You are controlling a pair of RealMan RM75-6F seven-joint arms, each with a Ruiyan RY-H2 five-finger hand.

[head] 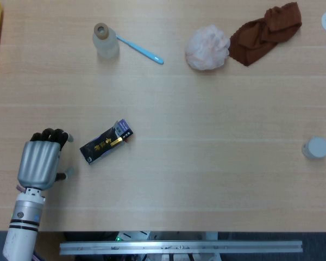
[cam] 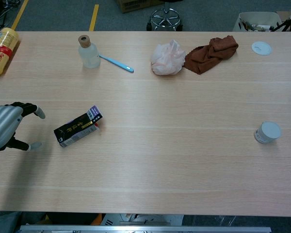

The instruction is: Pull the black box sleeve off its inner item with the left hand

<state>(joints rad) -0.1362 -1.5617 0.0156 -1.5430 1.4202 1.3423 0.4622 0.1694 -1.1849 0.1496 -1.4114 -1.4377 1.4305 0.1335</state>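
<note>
My left hand (head: 41,161) hangs over the table (head: 206,163) near the black box sleeve (head: 106,142) — not touching it, fingers apart, nothing held. The sleeve lies slanted, flat on the wood, its inner item (head: 123,129) showing at the upper right end.

You are looking at a wide worktop (cam: 184,160) of pale wood-grain laminate, evenly lit, its boards running left to right with faint seams. Beyond its far edge in the chest view lies a dark grey floor (cam: 58,14) marked with two yellow tape lines (cam: 93,16). The chrome star base of a chair (cam: 165,18) stands behind the middle of the worktop, with a cardboard box (cam: 136,5) just beside it. At the far right corner sits a pale bin (cam: 254,20). Below the near edge, the head view shows you a silver aluminium rail (head: 179,247) running along the front.
</note>
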